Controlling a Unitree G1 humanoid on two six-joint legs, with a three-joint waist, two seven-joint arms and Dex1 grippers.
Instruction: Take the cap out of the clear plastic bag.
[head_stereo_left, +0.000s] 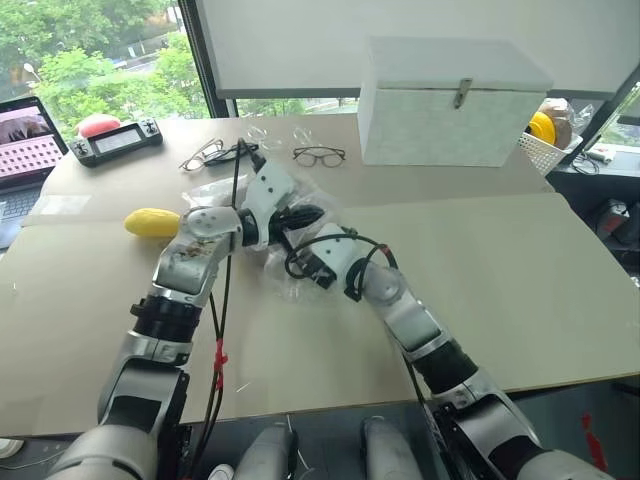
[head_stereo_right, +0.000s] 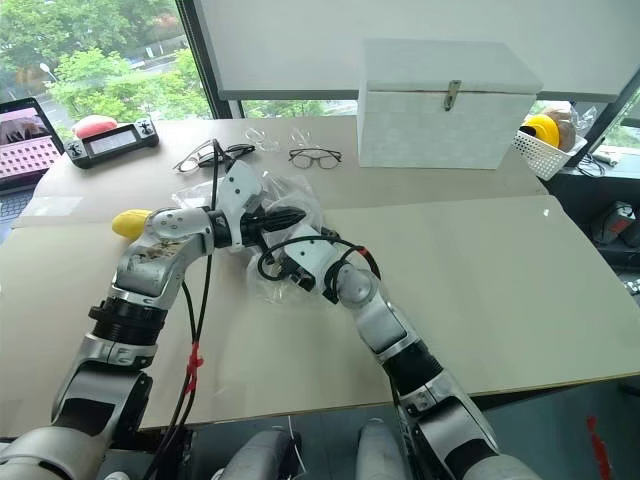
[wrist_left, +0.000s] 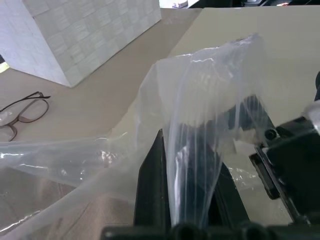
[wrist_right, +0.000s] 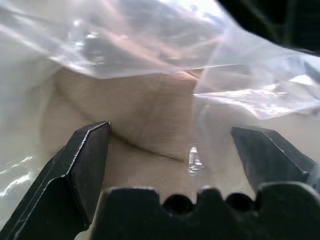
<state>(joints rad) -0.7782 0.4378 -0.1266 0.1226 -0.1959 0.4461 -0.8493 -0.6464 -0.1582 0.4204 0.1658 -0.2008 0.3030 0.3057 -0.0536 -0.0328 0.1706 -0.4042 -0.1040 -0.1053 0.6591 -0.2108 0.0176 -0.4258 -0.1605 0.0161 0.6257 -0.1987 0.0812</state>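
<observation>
The cap (wrist_right: 150, 135) shows only as beige fabric behind wrinkled film in the right wrist view; its brim and outline cannot be made out. In the head views the clear plastic bag (head_stereo_left: 215, 190) is largely covered by the two arms, and the cap inside cannot be picked out. The right gripper (wrist_right: 170, 145) has its fingertips in view amid glare and film. The left gripper (wrist_left: 187, 165) is veiled by a pinched fold of the bag. A laptop (head_stereo_left: 22, 150) is cropped by the picture's left edge. Contents of the white basket (head_stereo_left: 545, 150) behind the white box (head_stereo_left: 440, 110) are too small to identify.
</observation>
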